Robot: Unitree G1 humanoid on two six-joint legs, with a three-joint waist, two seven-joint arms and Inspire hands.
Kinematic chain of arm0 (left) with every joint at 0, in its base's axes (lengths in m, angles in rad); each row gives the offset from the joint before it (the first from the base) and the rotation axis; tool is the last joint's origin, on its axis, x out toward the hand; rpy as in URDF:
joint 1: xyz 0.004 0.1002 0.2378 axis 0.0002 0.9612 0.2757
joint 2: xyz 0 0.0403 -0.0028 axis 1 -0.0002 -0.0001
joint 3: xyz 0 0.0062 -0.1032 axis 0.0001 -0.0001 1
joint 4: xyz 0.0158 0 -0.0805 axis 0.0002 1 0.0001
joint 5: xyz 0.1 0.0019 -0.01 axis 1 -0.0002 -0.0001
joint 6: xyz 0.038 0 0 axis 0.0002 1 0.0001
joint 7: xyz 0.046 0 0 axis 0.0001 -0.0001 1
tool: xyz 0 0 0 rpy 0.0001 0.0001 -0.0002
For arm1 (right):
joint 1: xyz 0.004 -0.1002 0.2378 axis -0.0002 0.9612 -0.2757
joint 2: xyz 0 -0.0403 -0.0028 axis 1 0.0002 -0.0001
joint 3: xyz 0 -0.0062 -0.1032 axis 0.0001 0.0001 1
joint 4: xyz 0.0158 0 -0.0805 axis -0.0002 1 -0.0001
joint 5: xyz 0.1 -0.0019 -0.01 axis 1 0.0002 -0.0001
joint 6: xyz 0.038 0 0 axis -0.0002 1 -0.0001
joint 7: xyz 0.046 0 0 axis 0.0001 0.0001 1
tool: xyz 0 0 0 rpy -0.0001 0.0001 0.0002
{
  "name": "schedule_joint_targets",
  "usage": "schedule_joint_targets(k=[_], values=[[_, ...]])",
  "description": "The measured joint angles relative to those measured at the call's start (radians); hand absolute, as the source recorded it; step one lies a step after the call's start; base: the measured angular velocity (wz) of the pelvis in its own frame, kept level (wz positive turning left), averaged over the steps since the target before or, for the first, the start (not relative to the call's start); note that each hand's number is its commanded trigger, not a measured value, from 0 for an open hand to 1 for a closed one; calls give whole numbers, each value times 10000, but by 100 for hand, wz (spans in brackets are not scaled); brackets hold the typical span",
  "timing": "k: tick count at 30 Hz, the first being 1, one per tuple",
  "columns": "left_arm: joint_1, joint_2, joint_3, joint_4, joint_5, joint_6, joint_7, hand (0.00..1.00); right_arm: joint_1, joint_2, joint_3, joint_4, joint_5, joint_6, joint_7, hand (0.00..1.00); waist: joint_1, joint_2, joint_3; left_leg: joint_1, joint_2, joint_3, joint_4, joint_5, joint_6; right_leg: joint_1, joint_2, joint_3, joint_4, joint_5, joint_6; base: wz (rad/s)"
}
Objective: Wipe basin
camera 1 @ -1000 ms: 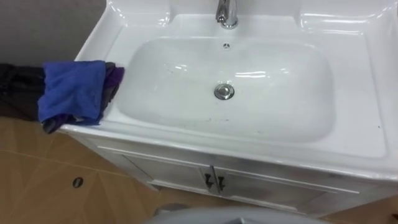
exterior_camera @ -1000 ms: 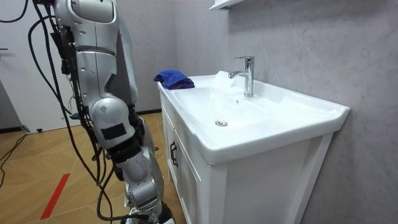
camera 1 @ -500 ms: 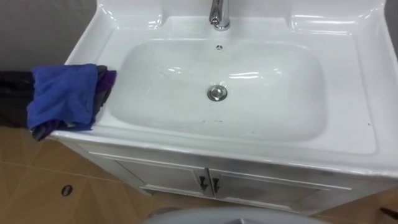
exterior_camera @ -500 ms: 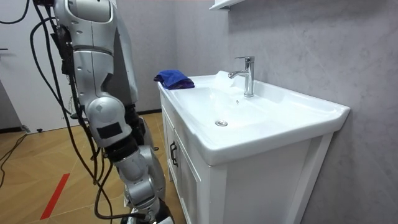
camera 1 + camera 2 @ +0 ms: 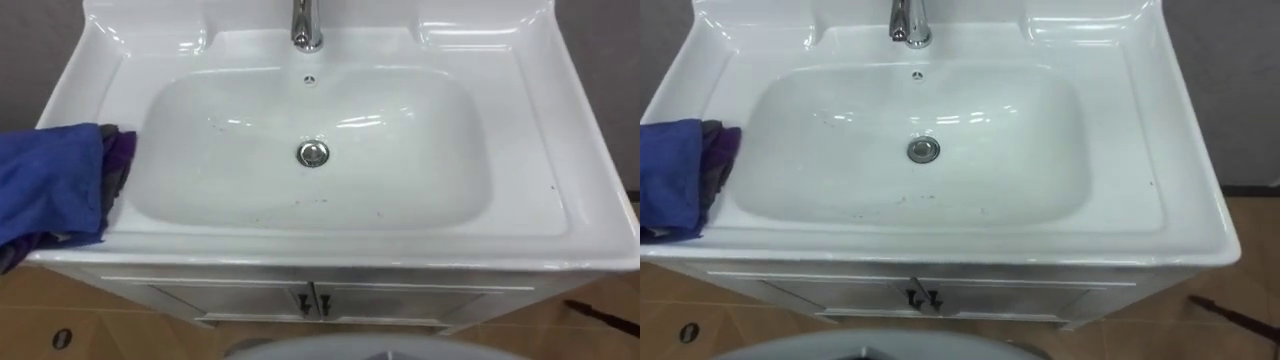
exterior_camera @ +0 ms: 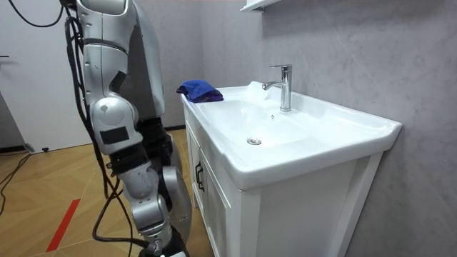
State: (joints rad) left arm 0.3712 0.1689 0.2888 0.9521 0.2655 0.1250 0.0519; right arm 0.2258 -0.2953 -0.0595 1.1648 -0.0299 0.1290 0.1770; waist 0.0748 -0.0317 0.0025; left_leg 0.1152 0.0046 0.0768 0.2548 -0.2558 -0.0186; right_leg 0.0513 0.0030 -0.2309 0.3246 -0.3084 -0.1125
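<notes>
Left eye view first: the white basin [image 5: 400,200] sits square in front of the robot, its long side running left to right. The faucet [image 5: 306,25] is at the middle of the far edge and points toward the robot. The drain [image 5: 313,153] is in the middle of the bowl, and there's nothing in there except a few dark specks near the front wall. A bunched blue cloth [image 5: 50,190] lies on the left ledge with a bit of purple fabric under it, touching the bowl's rim and hanging over the near left corner. Below are the cabinet doors with two small dark handles [image 5: 310,300].

Right eye view: same layout, with the cloth up against the left edge.

Room view: the robot stands on the wood floor at the front of the vanity [image 6: 214,207], on the room view's left. The cloth is on the far corner of the counter. Both hands are open, but I honestly can't tell how far they are from the cloth or the basin.
</notes>
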Motion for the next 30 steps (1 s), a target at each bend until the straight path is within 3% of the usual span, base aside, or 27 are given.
schedule_joint_targets(k=[5,12,18,30], values=[[-458,3,6,536,4,30,-422,0,-189,120,-9,-1,-631,42,-37,0,20,-27,-8,19,26,93,42,-57,41,-6,2,199,-54,81,138,-11],[-772,9,5,923,6,292,-1089,0,-288,356,-10,3,-617,262,3,0,-95,-27,-13,-13,76,508,217,-297,291,-1,-2,358,-144,216,361,-7],[-1009,61,10,1093,6,467,-1253,0,-279,427,-10,-14,-595,462,5,0,-97,-136,-19,10,30,639,229,-374,418,-31,-47,522,-167,328,548,-7],[-1321,163,-2,1300,96,515,-1489,0,-330,455,-18,-25,-695,468,351,0,-157,-182,-24,-111,62,871,412,-696,726,-142,-29,720,-123,549,794,-5]])
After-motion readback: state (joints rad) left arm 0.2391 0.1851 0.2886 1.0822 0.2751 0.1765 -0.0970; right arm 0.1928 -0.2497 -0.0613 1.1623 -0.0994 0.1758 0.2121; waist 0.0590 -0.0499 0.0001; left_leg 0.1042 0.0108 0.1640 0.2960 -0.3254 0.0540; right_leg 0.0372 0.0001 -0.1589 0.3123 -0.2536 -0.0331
